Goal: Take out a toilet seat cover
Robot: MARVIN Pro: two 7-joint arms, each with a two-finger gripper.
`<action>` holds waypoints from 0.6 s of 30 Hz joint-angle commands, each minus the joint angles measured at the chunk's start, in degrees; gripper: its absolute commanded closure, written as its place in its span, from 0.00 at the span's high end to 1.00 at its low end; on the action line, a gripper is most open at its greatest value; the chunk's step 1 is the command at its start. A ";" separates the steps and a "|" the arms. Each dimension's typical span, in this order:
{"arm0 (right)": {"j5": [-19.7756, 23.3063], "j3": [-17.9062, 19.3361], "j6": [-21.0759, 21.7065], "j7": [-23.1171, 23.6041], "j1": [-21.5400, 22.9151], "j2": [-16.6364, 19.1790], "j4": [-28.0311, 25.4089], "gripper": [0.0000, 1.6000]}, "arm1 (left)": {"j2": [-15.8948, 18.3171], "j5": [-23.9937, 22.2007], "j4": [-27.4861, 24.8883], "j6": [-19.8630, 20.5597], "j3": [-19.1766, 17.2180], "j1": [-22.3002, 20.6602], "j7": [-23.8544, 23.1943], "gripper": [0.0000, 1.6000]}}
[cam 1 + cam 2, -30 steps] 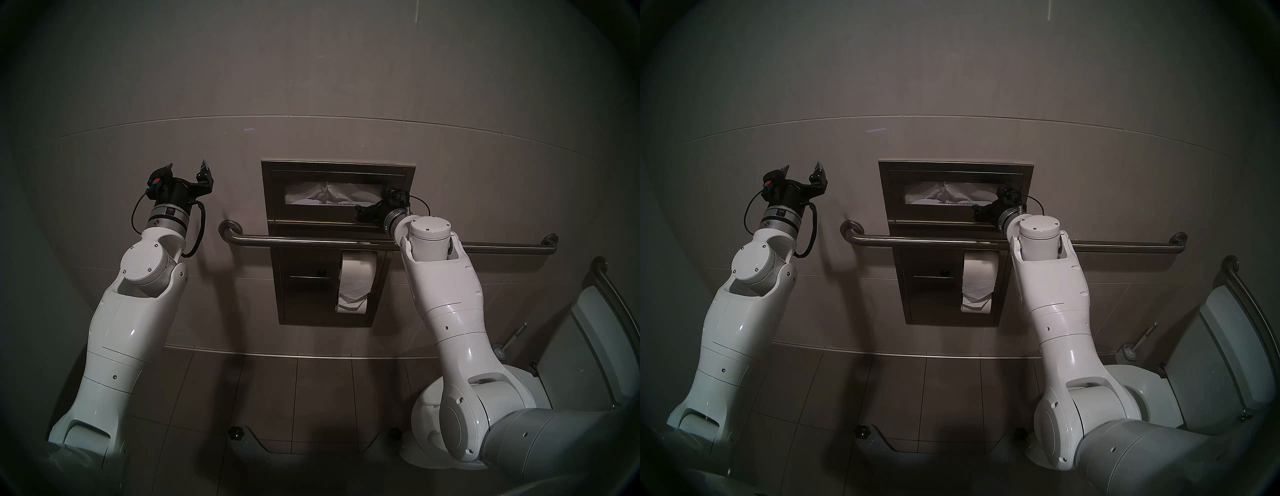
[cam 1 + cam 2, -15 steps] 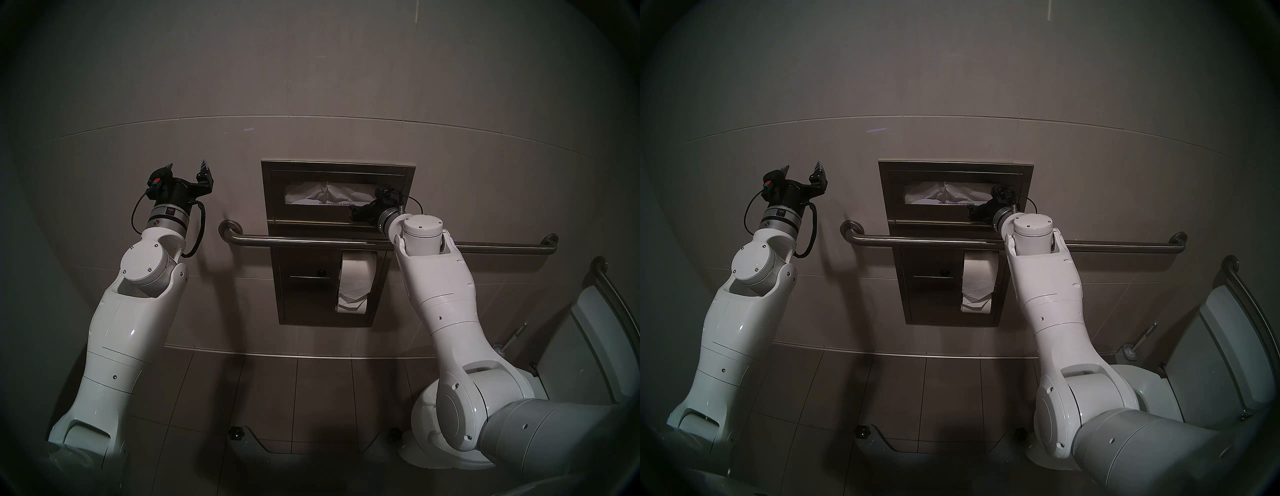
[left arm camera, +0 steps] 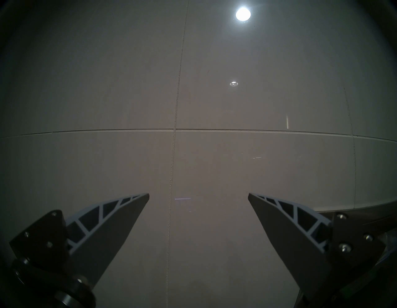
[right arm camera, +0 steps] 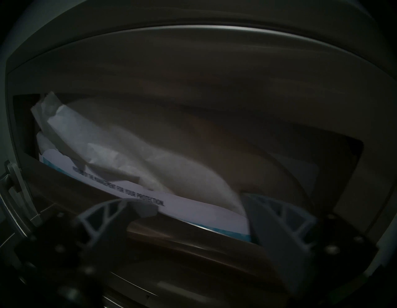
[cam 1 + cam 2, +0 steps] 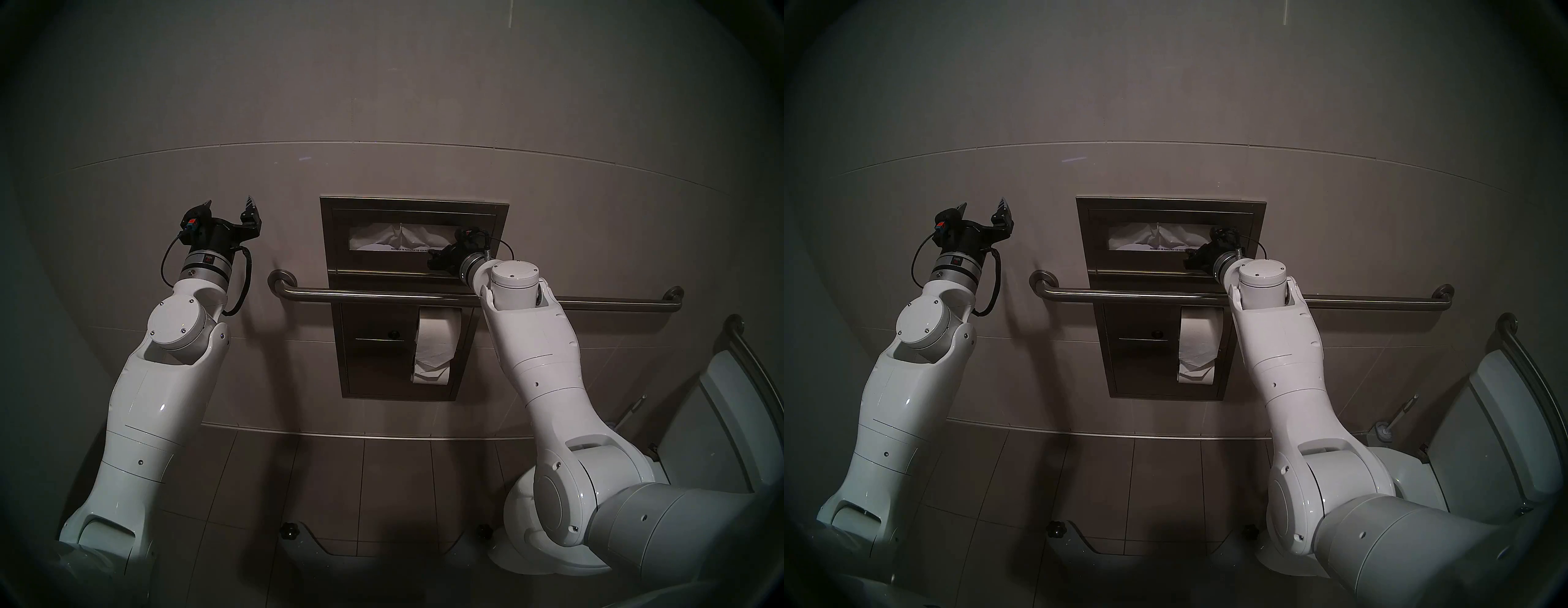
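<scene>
Right pincer (image 5: 437,260) nudged left — nearer the toilet seat cover (image 5: 399,237).

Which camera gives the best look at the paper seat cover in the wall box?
The right wrist view: the seat cover fills the dispenser slot up close, crumpled, right gripper open before it. Both head views show it small and distant. The left wrist view shows only wall.
</scene>
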 commanded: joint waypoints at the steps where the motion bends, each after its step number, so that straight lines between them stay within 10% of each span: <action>1: -0.02 0.96 -3.01 -0.69 4.11 0.67 -1.86 0.00 | 0.09 -0.01 -1.61 -0.59 -0.41 -1.87 -0.10 1.00; 18: 0.27 1.60 -3.24 -1.36 -1.29 -0.56 -8.17 0.00 | 0.08 -0.03 -1.64 -0.62 -0.41 -1.91 -0.10 1.00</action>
